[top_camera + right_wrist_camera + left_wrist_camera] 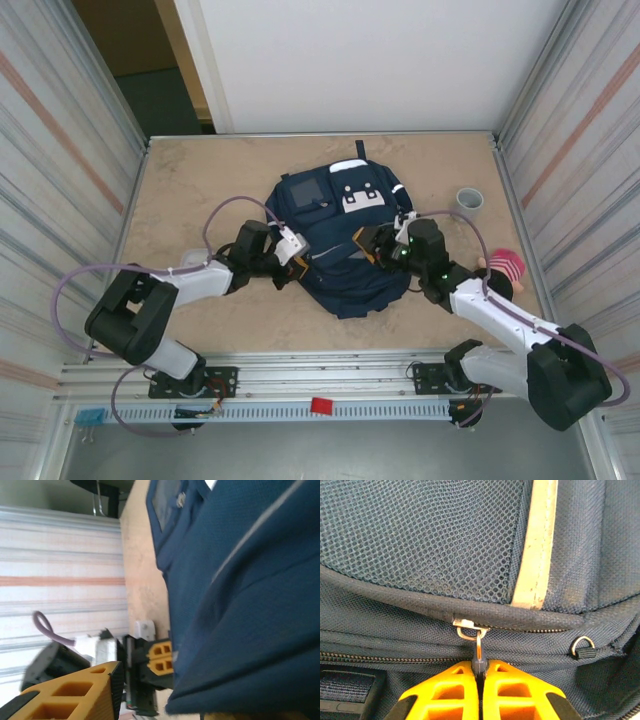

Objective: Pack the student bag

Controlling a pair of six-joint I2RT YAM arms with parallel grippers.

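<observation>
The student bag (345,240), navy blue with white patches and pale stripes, lies flat in the middle of the table. My left gripper (297,252) is at its left side. In the left wrist view its orange fingers (445,692) are shut on the metal zipper pull (479,650) of a closed zipper, and the gripper (480,669) sits just below the slider. My right gripper (372,245) is at the bag's right side. In its own view, one orange finger (75,692) stands clear of the blue fabric (240,605), jaws apart. The other finger is mostly hidden under the fabric.
A grey cup (469,200) stands at the back right of the table. A pink and red plush toy (505,268) lies by the right arm. Striped curtains close in the left and right sides. A small metal ring (583,645) sits on the bag right of the zipper.
</observation>
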